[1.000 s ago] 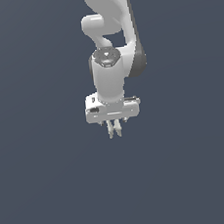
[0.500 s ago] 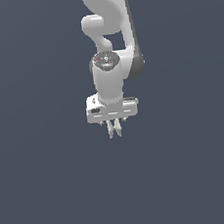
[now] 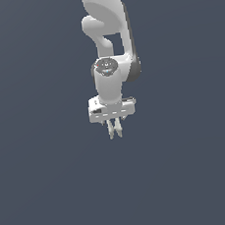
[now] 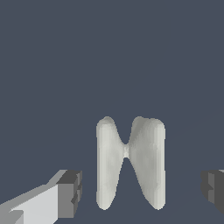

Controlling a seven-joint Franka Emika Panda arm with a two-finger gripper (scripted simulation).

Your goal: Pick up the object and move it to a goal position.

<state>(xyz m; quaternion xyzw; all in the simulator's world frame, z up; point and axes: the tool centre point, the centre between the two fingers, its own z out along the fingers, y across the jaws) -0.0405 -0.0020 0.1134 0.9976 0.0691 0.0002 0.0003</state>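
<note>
Between the dark finger pads (image 4: 70, 192) in the wrist view, a white bow-tie-shaped object (image 4: 130, 162) lies on the plain grey floor (image 4: 109, 52), apart from both pads, so the gripper (image 3: 114, 129) is spread wide and grips nothing. Farther out, the exterior view shows the arm (image 3: 108, 45) hanging straight down, hardly shifted over the last second, and the object shows there as two pale lobes just below the hand; the pickup looks not yet begun.
</note>
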